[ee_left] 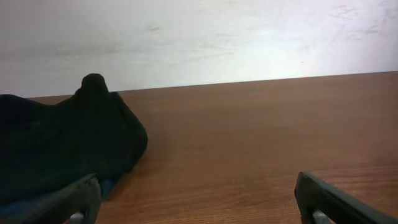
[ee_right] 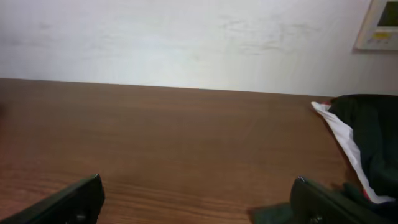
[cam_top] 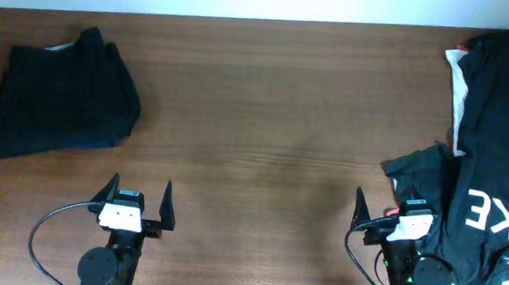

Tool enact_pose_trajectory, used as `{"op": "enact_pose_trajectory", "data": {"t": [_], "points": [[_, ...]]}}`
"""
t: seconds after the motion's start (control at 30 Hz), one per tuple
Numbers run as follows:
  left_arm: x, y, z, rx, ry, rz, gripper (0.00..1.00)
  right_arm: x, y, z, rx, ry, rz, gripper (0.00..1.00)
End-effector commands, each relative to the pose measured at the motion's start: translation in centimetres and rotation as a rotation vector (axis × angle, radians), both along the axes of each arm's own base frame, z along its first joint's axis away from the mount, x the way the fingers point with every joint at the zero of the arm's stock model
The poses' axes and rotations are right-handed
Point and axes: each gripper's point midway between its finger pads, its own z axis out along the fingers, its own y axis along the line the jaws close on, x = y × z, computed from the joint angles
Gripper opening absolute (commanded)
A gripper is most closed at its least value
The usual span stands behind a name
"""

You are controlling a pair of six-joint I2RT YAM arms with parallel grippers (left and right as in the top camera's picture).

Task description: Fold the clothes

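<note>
A folded stack of black clothes [cam_top: 62, 96] lies at the far left of the table; it also shows in the left wrist view [ee_left: 59, 146], with a dark navy edge at its bottom. A loose pile of black garments with white trim, white lettering and red bits [cam_top: 494, 161] lies at the right edge; part of it shows in the right wrist view [ee_right: 367, 137]. My left gripper [cam_top: 137, 197] is open and empty at the front left, its fingers showing in its wrist view [ee_left: 199, 199]. My right gripper [cam_top: 386, 207] is open and empty beside the loose pile, its fingers showing in its wrist view [ee_right: 196, 199].
The brown wooden table [cam_top: 266, 116] runs under everything. A white wall [ee_right: 186, 37] stands behind its far edge, with a small white panel [ee_right: 379, 25] mounted on it at the right. Black cables [cam_top: 48, 226] trail from both grippers.
</note>
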Motion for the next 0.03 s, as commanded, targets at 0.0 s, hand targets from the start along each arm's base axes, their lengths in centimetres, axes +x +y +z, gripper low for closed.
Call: {"op": "enact_pose_trajectory", "data": {"t": [0.0], "points": [[-0.01,-0.19,-0.24,0.018,0.000,-0.013,0.99,-0.02,-0.07,-0.20,-0.007,0.002,-0.006,0.99]]}}
